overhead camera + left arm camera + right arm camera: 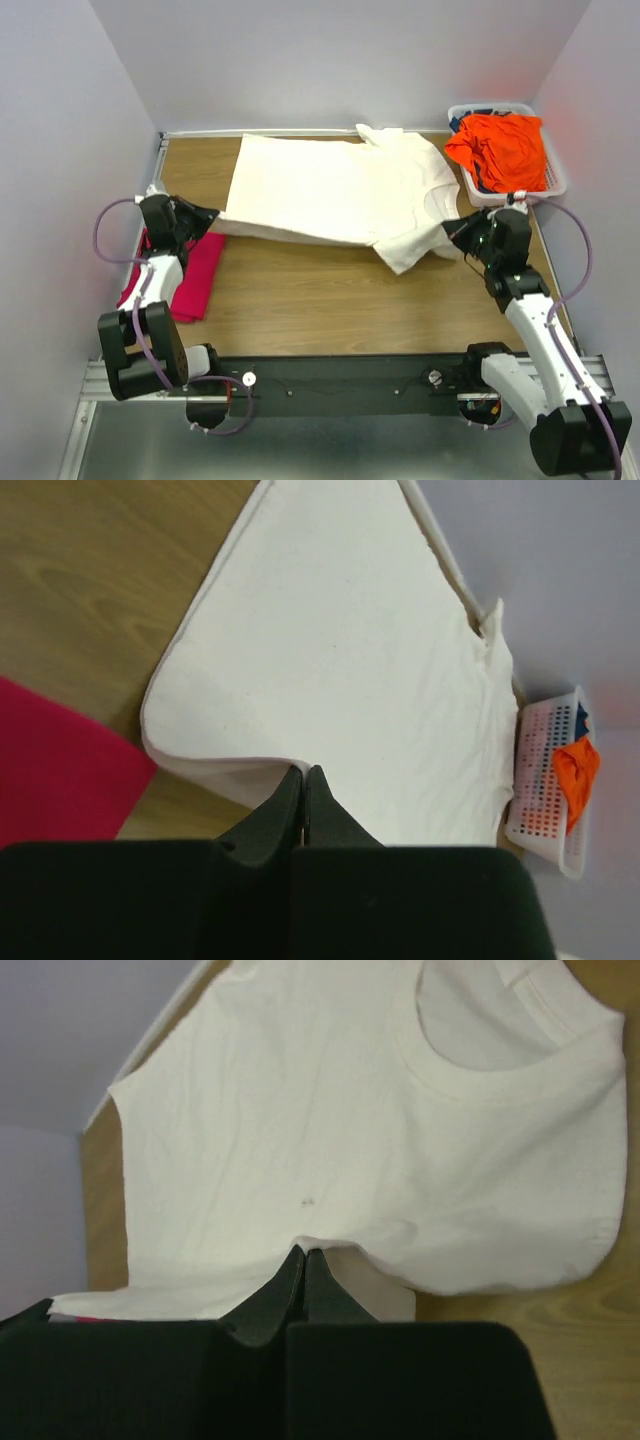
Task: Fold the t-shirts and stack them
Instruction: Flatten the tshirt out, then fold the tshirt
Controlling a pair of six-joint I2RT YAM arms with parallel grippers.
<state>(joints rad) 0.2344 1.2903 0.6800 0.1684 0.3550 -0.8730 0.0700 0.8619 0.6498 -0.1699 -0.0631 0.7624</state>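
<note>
1. The bench [300,290] has a brown wood-grain top. Pale grey-lilac walls [330,60] close it in on the left, far and right sides.
2. A black plate [340,385] runs along the near edge and carries both arm bases.
3. The white shirt [330,190] lies spread across the far half of the bench, with its collar toward the right.
4. The left pincer [213,215] is clenched on the white shirt's near left corner, at the hem.
5. The right pincer [455,228] is clenched on the white shirt's near edge, just below the collar and beside the sleeve.
6. The pink shirt [195,275] lies folded at the left edge of the bench, partly under the left arm.
7. The orange shirt [505,150] is bunched in a white lattice basket [556,180] in the far right corner, against the wall.
</note>
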